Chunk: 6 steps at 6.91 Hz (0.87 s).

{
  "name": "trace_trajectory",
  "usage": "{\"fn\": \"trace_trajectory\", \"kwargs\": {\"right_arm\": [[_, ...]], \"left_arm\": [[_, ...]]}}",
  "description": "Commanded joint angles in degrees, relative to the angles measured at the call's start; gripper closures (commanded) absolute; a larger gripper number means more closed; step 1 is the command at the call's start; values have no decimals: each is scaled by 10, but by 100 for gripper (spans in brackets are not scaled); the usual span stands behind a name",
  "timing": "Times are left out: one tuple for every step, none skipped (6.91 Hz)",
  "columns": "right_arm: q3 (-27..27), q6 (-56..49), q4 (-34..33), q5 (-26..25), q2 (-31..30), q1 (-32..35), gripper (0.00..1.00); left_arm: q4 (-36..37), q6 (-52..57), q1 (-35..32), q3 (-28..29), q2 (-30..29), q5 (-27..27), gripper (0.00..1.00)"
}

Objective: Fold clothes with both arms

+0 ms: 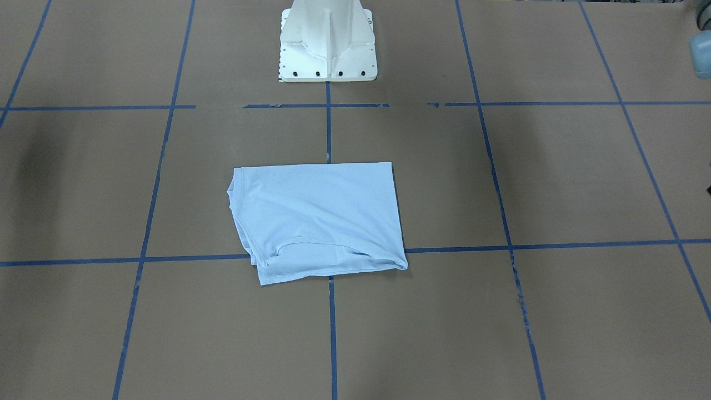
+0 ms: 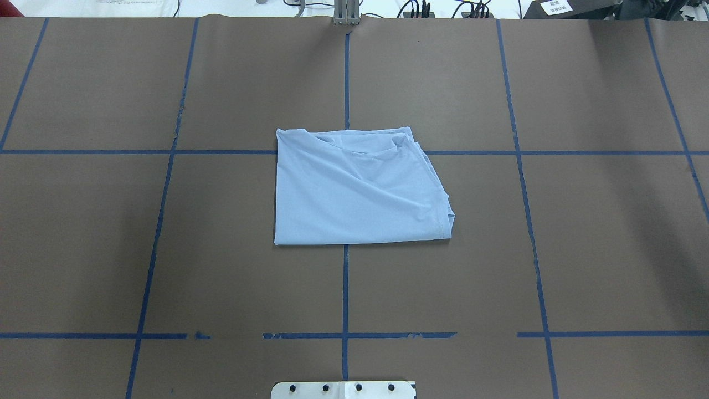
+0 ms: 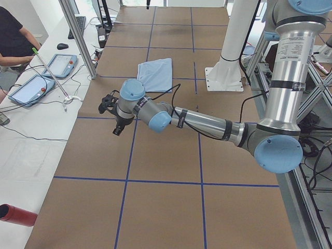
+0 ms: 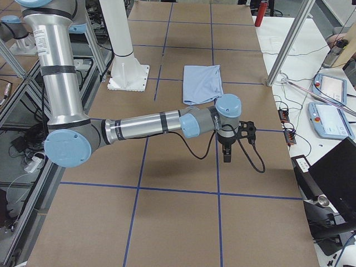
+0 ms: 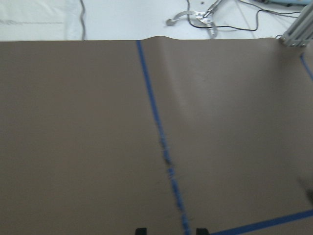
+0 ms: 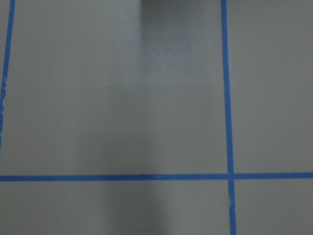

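Note:
The light blue T-shirt (image 1: 319,216) lies folded into a rough rectangle at the middle of the table, flat and untouched; it also shows in the overhead view (image 2: 354,188). Its print and neck label are hidden. My left arm reaches out over the table's left end, far from the shirt; its gripper (image 3: 117,129) points down. In the left wrist view its gripper (image 5: 171,230) shows two fingertips apart with nothing between them. My right gripper (image 4: 227,156) hangs over the table's right end, also far from the shirt. I cannot tell whether it is open or shut.
The white pedestal base (image 1: 328,50) stands behind the shirt. Blue tape lines (image 2: 345,288) grid the brown table. Aluminium posts (image 3: 78,39) and teach pendants (image 3: 57,65) sit along the operators' side, with a person (image 3: 15,41) there. A red cylinder (image 3: 15,213) lies on the side bench.

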Motion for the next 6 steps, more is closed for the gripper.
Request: {"fn": "trace_trajectory", "kwargs": {"right_arm": [[26, -30, -52, -5, -33, 11, 0], [10, -26, -43, -3, -26, 9, 0], [7, -26, -43, 0, -26, 7, 0], [9, -27, -42, -4, -25, 7, 0], [6, -27, -43, -6, -28, -1, 0], [-1, -27, -43, -19, -32, -16, 0]], "left_arm": [[67, 27, -15, 3, 14, -8, 21], [58, 28, -16, -6, 52, -10, 0], [25, 27, -17, -19, 65, -13, 0], [25, 21, -17, -35, 71, -6, 0], [28, 21, -18, -45, 87, -9, 0], [36, 21, -18, -46, 98, -9, 0]]}}
